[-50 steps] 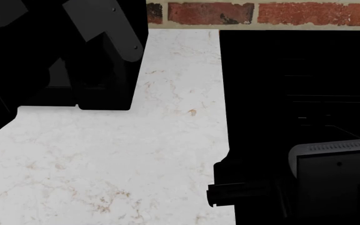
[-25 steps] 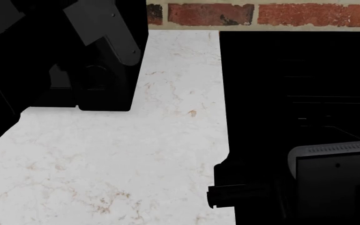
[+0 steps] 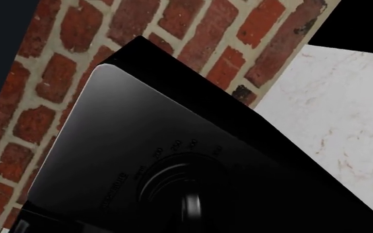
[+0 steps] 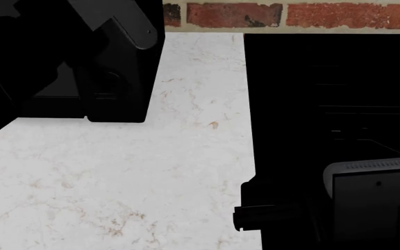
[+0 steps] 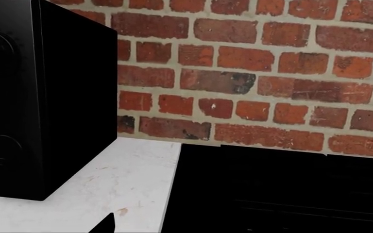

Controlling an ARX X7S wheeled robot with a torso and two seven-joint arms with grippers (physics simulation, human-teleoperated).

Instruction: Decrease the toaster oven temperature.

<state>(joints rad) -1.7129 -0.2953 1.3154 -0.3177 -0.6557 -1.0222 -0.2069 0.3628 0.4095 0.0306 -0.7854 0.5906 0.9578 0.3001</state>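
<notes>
The toaster oven [image 4: 116, 99] is a black box at the back left of the white counter [image 4: 116, 182]. My left arm [image 4: 127, 23] reaches over it from the left. In the left wrist view its front panel [image 3: 122, 136] fills much of the frame, with a round black knob [image 3: 180, 189] ringed by faint number marks, very close to the camera. My left gripper's fingers cannot be told apart from the black panel. The oven also shows in the right wrist view [image 5: 50, 97]. My right gripper [image 4: 245, 214] hangs at the edge of the counter and the range, away from the oven; one dark fingertip [image 5: 104, 225] shows off to the side.
A large flat black range surface [image 4: 332, 104] takes up the right side. My dark right arm [image 4: 374, 198] is at the lower right. A red brick wall [image 4: 290, 14] runs along the back. The counter is white marble between oven and range.
My left arm has moved up and in over the toaster oven, uncovering more counter at the lower left. The right arm has barely moved.
</notes>
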